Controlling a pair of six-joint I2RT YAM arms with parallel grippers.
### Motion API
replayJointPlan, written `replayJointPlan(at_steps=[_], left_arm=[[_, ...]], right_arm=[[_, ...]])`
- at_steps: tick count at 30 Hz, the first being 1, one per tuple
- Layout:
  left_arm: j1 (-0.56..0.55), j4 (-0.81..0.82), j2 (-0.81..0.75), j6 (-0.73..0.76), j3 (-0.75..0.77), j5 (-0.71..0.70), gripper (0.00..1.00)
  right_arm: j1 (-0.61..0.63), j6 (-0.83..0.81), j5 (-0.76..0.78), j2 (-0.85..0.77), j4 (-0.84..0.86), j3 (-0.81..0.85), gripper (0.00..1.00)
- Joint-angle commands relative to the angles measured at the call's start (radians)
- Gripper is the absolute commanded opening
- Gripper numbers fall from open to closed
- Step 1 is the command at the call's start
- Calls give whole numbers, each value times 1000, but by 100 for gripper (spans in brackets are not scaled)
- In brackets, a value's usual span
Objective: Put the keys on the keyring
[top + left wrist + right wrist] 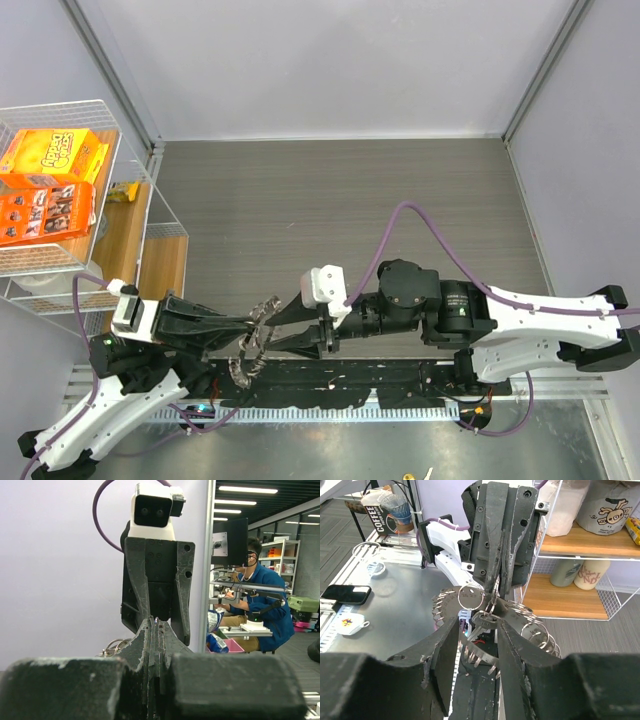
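Left gripper (496, 587): fingers pressed together, clamped on the keyring (485, 619) by a thin bit of metal at the tips. From its own wrist cam the two fingers (145, 645) sit flush, with only a sliver of silver showing at the top.

Right gripper (477, 625): fingers apart, pointing straight at the left one, nose to nose. They straddle the ring cluster, one finger on each side. Can't tell if either finger actually touches metal.

Keyring is held in the air between the two grippers, over the near edge of the worktop (330, 200), left of centre. A small plain ring (470, 597) hangs just beside the left fingertips. Below it, silvery rings (440, 611) fan out like teeth. From above, a string of them droops toward the black rail (400, 378) at the near edge. There's a darker piece in the middle of the cluster, but I can't tell if it's a separate key.

Both arms reach in low from the near corners. A purple cable (400, 215) loops over the right arm.

Wire rack (140, 200) stands off the far-left corner, with an orange cereal box (55, 150) on top. A phone (345, 594) lies on the metal bench behind the left arm.
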Motion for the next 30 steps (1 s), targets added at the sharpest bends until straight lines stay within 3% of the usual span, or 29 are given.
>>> replayJointPlan(at_steps=[1, 9, 19, 24, 26, 28, 30], left_arm=[[-1, 62, 1, -8, 18, -35, 0], [-1, 64, 1, -9, 18, -34, 0], [-1, 64, -7, -8, 15, -37, 0], [-1, 64, -10, -8, 15, -38, 0], [0, 64, -12, -8, 14, -37, 0], [-1, 62, -16, -9, 14, -37, 0], [-1, 58, -22, -8, 15, -43, 0]], right_arm=[[17, -37, 50, 15, 29, 60, 43], [31, -57, 110, 44, 25, 93, 42], [34, -62, 113, 62, 34, 110, 33], [34, -65, 113, 71, 34, 116, 25], [35, -68, 113, 79, 26, 126, 20], [35, -72, 113, 88, 14, 136, 6], [37, -78, 125, 88, 5, 142, 5]])
